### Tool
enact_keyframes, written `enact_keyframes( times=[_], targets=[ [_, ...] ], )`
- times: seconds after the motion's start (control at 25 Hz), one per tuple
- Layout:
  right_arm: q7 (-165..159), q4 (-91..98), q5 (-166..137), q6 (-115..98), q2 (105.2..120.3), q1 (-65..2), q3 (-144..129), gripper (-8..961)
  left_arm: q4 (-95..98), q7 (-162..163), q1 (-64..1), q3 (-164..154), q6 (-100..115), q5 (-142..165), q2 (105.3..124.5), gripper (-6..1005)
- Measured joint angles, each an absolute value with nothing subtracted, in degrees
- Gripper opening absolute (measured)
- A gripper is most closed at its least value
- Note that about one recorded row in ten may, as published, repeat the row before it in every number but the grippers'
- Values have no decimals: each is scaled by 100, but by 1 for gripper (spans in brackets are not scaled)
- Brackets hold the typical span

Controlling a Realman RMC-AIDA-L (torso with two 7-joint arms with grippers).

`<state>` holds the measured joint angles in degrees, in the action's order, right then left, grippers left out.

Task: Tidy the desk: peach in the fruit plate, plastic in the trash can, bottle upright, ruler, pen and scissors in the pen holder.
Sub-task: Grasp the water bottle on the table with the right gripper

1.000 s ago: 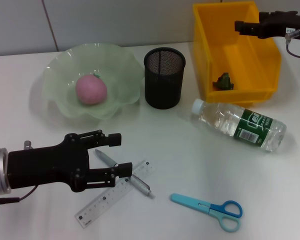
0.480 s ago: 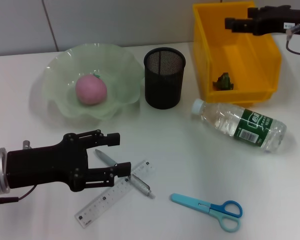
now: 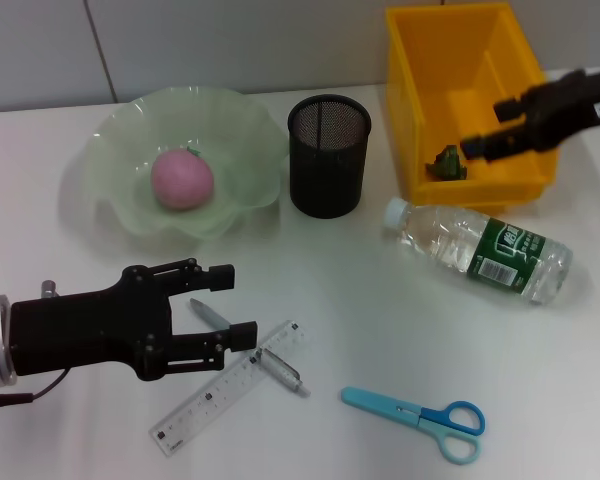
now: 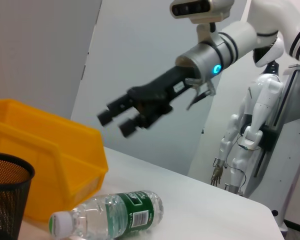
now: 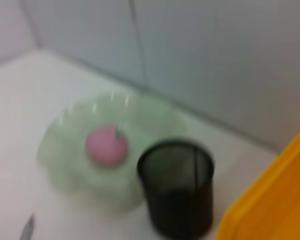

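Currently, the black left gripper point(image 3: 225, 305) is being held well above the white desk point(image 3: 380, 330), its fingers spread apart and empty, bracketing the near end of a slim grey metal pen point(image 3: 250, 348). That pen is lying just beside, perhaps across, a clear plastic ruler point(image 3: 225, 388). The black right gripper point(image 3: 477, 147) is being held above the near edge of the yellow plastic bin point(image 3: 420, 90) that is serving as trash can, its fingers parted and nothing being carried; a small green scrap of plastic point(image 3: 447, 162) is lying inside the bin.

A pink round peach point(image 3: 182, 180) is resting in the pale green scalloped glass plate point(image 3: 115, 130). A clear plastic water bottle with a green label point(image 3: 477, 250) is lying on its side just in front of the bin, cap toward the black mesh pen holder point(image 3: 328, 155). Blue-handled scissors point(image 3: 416, 420) are lying flat, well apart from the pen.

The pen is judged light, stiff and smooth, so it is best taken across its middle, where it will not pivot. The ruler is judged thin and flat against the desk, hence hard to lift except by an edge. The bottle looks nearly empty and light, and is best gripped around its body.

One of each is being counted: peach, plate, holder, bin, bottle, pen, ruler, scissors, scrap.
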<state>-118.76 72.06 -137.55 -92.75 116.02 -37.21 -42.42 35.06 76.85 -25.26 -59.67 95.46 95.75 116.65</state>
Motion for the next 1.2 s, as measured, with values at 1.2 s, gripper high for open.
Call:
enact_keyframes(
  times=[1.2],
  targets=[
    [-11595, 6429, -15311, -9208, 11601, -4056, -5289, 795, 3552, 7670, -2485, -5880, 9538, 9598, 11640, 799]
  ],
)
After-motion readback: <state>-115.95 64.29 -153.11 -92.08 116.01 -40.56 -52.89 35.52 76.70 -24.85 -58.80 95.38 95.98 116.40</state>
